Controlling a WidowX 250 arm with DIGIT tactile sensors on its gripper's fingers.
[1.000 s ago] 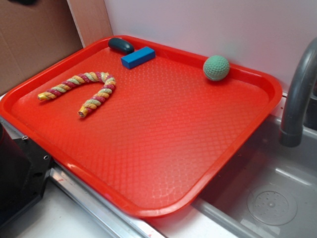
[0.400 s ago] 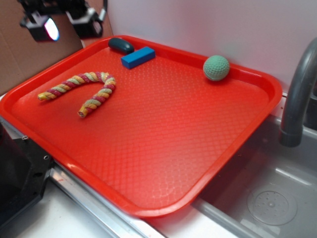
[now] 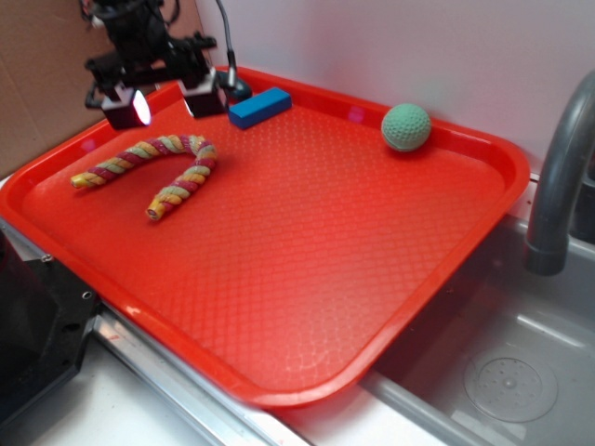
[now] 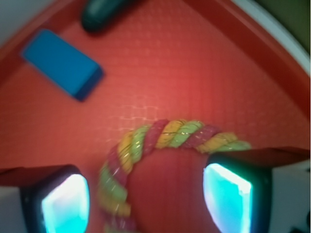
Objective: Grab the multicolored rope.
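presently: gripper (image 3: 163,100) wide open, empty, above rope (image 3: 149,170) bend; risk: closing beside the bend misses it; block (image 3: 259,107) near rope.

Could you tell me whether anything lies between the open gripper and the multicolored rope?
Nothing: the exterior view shows only air between the gripper and the multicolored rope.

In the wrist view the multicolored rope (image 4: 160,138) runs off the bottom edge, blurred, and one end disappears behind a claw finger (image 4: 233,191). The dark object (image 4: 102,12) is cut by the top edge; in the exterior view the claw (image 3: 167,98) mostly hides it.
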